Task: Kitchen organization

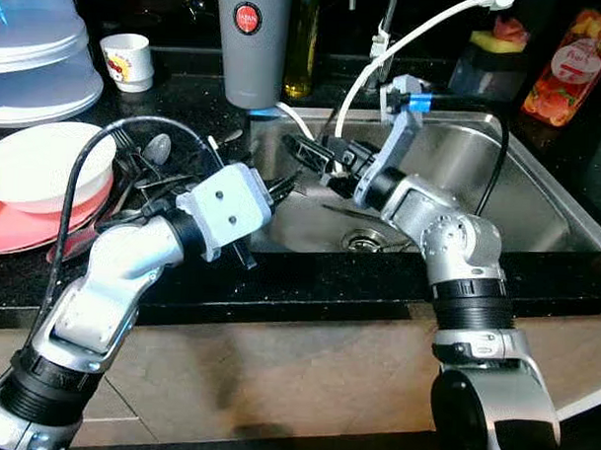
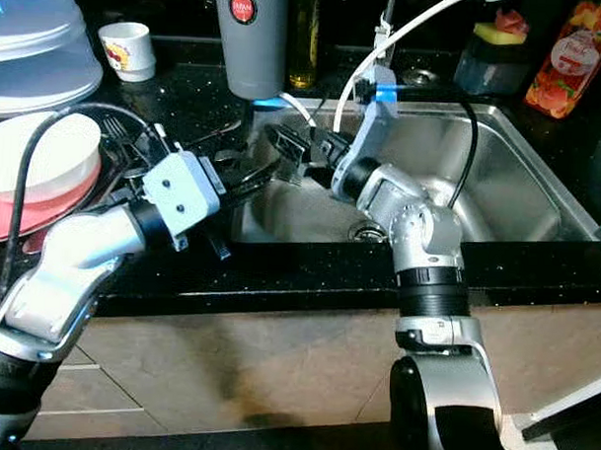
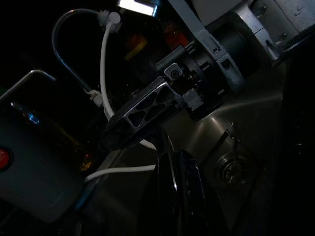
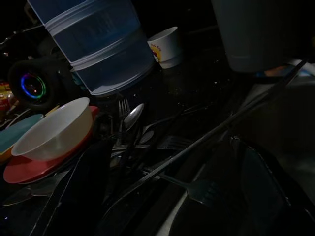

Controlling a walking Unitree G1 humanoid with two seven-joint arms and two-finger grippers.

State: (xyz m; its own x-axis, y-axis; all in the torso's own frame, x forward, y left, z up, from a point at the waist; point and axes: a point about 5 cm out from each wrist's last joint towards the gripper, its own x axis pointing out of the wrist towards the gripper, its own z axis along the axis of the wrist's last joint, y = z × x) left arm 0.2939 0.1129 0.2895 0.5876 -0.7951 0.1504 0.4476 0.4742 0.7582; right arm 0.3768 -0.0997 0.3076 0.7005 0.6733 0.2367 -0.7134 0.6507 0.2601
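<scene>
The black speckled stone table (image 1: 186, 103) carries a stainless steel sink (image 1: 539, 194) at its right half. At its left edge a white bowl (image 1: 46, 162) sits on a coral-red plate (image 1: 24, 230), and a heap of loose steel cutlery (image 1: 154, 171) lies between them and the sink's left rim.

Both arms reach inward and nearly meet over that rim. The left gripper (image 1: 277, 190) points right; the right gripper (image 1: 303, 146) points left toward the cutlery.

The right gripper's jaws are open and holding nothing.

The likeliest mishap is the two grippers colliding, or scattering the cutlery, since they are so close.
</scene>
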